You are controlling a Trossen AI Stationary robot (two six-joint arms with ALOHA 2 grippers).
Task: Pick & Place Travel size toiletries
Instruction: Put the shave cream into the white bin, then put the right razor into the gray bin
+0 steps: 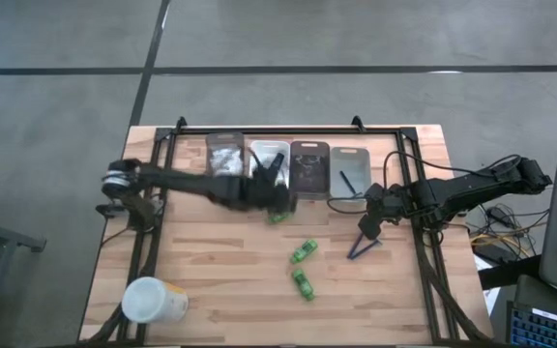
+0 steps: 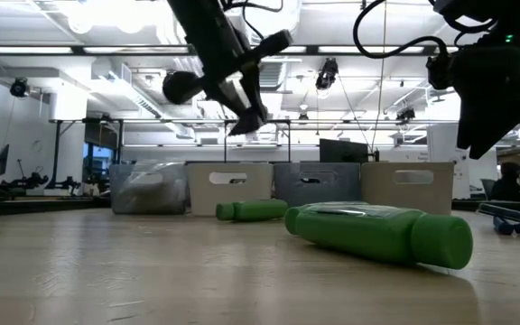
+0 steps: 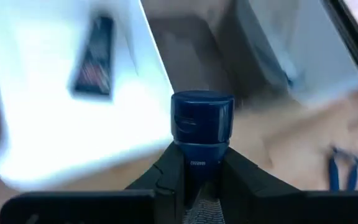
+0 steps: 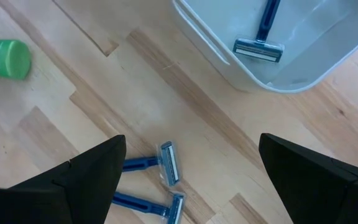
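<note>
My left gripper (image 3: pixel 201 167) is shut on a small dark blue tube (image 3: pixel 201 118) and hangs in the air over the white bin (image 1: pixel 267 159), in which a flat black sachet (image 3: pixel 95 56) lies. Three green bottles (image 1: pixel 278 217) (image 1: pixel 304 252) (image 1: pixel 304 285) lie on their sides on the wooden table. Two blue razors (image 4: pixel 160 168) lie on the table right under my right gripper (image 4: pixel 191 142), which stands open above them and touches nothing. Another razor (image 4: pixel 260 46) lies in the pale grey bin (image 1: pixel 349 172). My left gripper pinches the tube's body just behind its round cap (image 3: pixel 199 163) between its two fingers. The capped end (image 3: pixel 201 115) sticks out past the fingertips. The fingers slant down toward the right, along the tube. The tube is lifted clear of the table and bins.
Four small bins stand in a row at the table's far side: a clear one with white packets (image 1: pixel 225 155), the white one, a dark one (image 1: pixel 309 164) and the grey one. A big white-and-yellow cup (image 1: pixel 153 300) lies near the front left corner.
</note>
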